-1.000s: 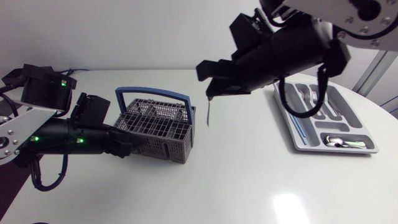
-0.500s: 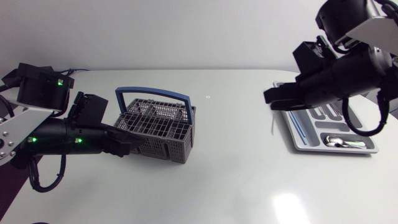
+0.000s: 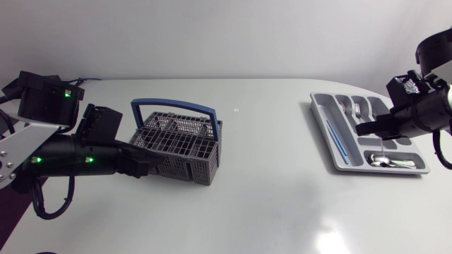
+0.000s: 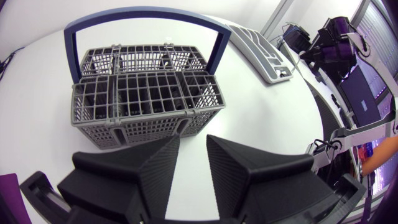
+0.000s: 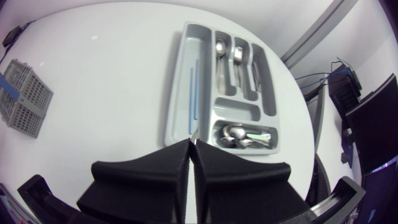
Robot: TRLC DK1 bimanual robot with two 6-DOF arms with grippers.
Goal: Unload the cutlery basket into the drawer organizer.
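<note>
Starting close in: my left gripper [image 4: 193, 140] is hovering above the table [image 3: 282, 190] with its fingers spread a fair bit apart and nothing between them. It's pointing straight at the grey cutlery basket [image 4: 146, 99], which is standing upright just ahead of the fingertips. They're really close to the near wall, but I honestly can't tell if they're touching it. The basket's blue handle [image 3: 173, 104] is standing up in an arch over the back half. From here the basket's cells are just looking dark, so I can't make out what's in them.

Further off, well across the table, the grey drawer organizer [image 3: 381, 170] is lying flat near the far right edge. My right gripper [image 5: 191, 144] is hanging over it, fingers pinched down to a narrow slit and gripping a thin piece of cutlery [image 3: 382, 145] that's dangling straight down above the end compartment. What kind of piece it is, I can't tell, it's too small. That end compartment is holding a few spoons [image 5: 242, 135]. The long side slot is holding two blue stick-like things [image 5: 194, 87], and the slots beyond are carrying more silver cutlery [image 5: 227, 59].
</note>
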